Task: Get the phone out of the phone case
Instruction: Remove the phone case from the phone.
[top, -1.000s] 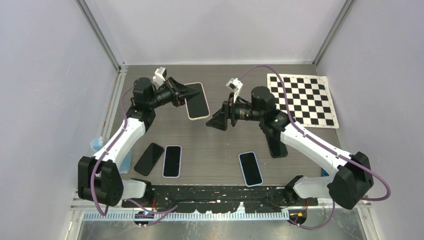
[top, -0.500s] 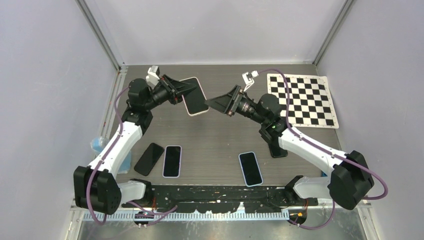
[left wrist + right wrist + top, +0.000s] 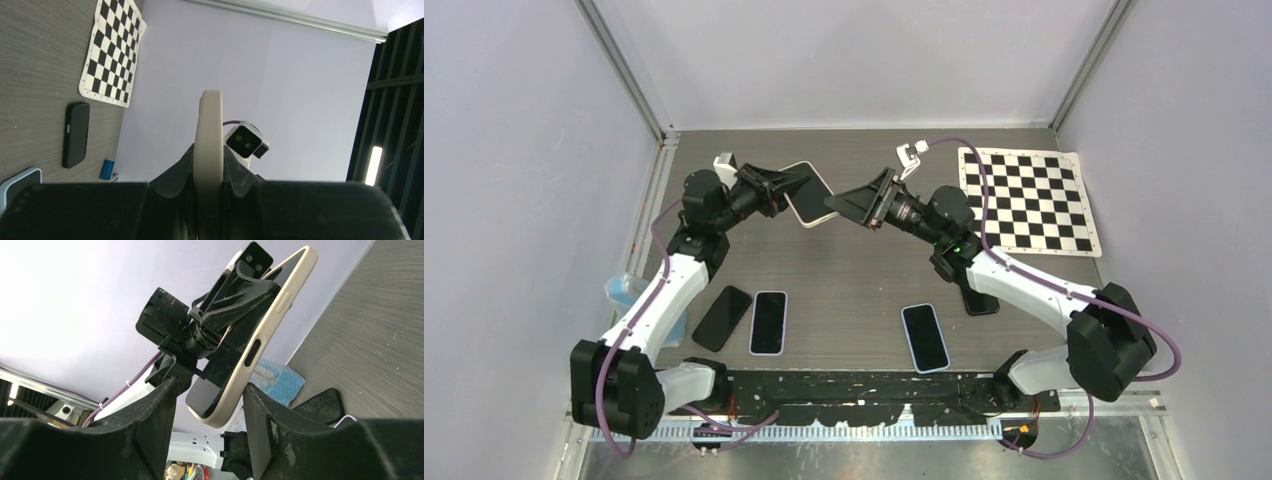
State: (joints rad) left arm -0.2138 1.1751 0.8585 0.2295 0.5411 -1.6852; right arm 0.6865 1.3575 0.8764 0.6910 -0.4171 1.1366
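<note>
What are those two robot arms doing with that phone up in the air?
They are trying to get a phone out of its case. The left gripper is shut on one end of the phone in the cream case, holding it up off the table. The right gripper is open, with a finger on either side of the phone's other end, not pinching it yet. The phone is not out of its case. A few other phones lie flat on the table.
</note>
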